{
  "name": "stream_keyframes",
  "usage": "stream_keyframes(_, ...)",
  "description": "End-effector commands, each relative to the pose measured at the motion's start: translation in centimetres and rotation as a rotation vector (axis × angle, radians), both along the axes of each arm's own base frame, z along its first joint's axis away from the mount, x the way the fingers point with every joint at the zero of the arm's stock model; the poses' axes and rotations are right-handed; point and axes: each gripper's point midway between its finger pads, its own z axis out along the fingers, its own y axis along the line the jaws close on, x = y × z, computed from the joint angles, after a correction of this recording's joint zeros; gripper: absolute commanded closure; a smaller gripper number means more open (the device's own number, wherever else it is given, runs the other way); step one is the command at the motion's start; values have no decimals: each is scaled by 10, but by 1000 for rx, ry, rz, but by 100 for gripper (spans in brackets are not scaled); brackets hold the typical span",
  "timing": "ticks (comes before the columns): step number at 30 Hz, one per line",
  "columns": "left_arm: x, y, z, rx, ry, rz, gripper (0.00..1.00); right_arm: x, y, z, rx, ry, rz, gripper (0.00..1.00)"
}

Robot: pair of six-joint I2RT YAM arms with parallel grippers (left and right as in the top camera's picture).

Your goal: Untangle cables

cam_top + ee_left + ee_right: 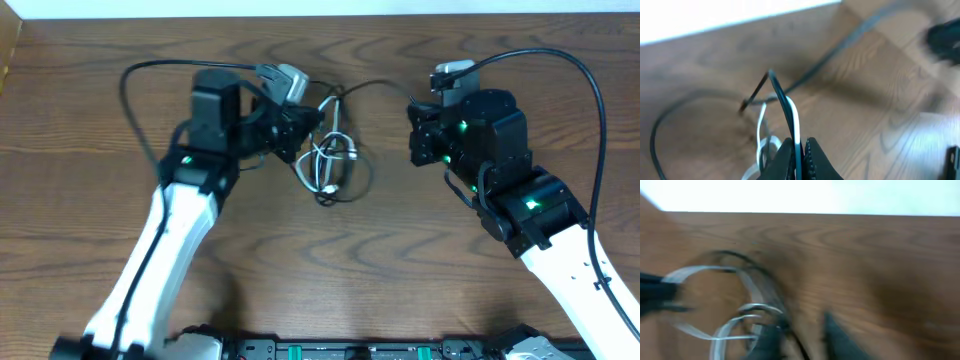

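L gripper pinches thin white cord + thin black cord together. Loose tangle of cables lies mid brown wooden table, btwn arms. R gripper jaws apart, wood visible btwn; view blurred.

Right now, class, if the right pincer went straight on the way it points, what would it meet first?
Probably the tangle of thin black and white cords just ahead of the right pincer; blur leaves depth unclear.
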Motion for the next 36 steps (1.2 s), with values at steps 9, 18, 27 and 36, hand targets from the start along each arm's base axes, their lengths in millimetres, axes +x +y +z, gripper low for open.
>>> stream_keyframes(9,-27,14,88,-105,-200,49,92,2,-14,-14,-64,40,-63,1)
stream_keyframes(18,-27,15,77,-89,-156,56,92,3,11,-42,-75,116,72,1)
stream_keyframes(27,5,83,-10,237,63,458,92,1,73,-95,84,309,299,1)
stream_keyframes(36,4,128,-40,387,160,666,92,-14,113,-167,160,558,359,4)
